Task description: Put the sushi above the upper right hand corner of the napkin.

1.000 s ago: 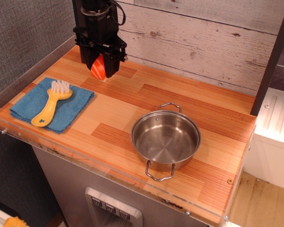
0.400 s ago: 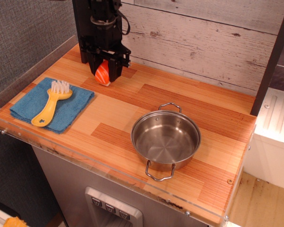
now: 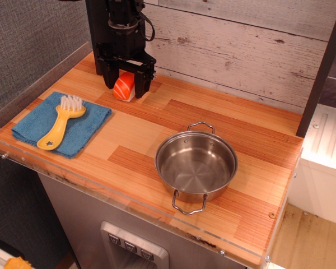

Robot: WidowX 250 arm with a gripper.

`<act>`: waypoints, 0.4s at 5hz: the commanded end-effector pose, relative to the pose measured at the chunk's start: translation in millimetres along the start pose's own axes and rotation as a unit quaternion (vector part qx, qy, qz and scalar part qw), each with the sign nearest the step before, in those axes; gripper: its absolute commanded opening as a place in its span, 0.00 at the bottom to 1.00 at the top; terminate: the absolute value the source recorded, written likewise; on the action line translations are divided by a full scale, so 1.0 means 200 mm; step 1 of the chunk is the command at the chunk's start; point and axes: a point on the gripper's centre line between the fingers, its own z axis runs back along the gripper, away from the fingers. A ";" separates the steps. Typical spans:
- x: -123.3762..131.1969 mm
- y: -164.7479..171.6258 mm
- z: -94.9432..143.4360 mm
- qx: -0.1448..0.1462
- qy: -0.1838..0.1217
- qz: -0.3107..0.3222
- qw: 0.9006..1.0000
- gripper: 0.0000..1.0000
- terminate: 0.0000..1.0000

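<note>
blue terry-like rectangular napkin [image 3: 61,125] lies rumpled at the left of the wooden counter [image 3: 224,126], a yellow plastic brush with white bristles [image 3: 60,121] resting on it. just beyond its upper right corner, the black gripper [image 3: 125,84] stands low over the boards, its fingers spread either side of the small orange-and-white toy sushi [image 3: 124,87], which seems set down at the goal spot, so the release looks made. further right sits a round steel pot [image 3: 196,165], well apart.

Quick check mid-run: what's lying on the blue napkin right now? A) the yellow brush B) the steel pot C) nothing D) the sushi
A: the yellow brush lies on the napkin; the sushi sits between the gripper fingers beyond the napkin's far right corner.
</note>
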 end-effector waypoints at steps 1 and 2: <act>-0.21 -0.16 0.43 0.021 -0.058 -0.043 0.997 1.00 0.00; -0.36 -0.31 0.53 0.013 -0.062 -0.060 0.996 1.00 0.00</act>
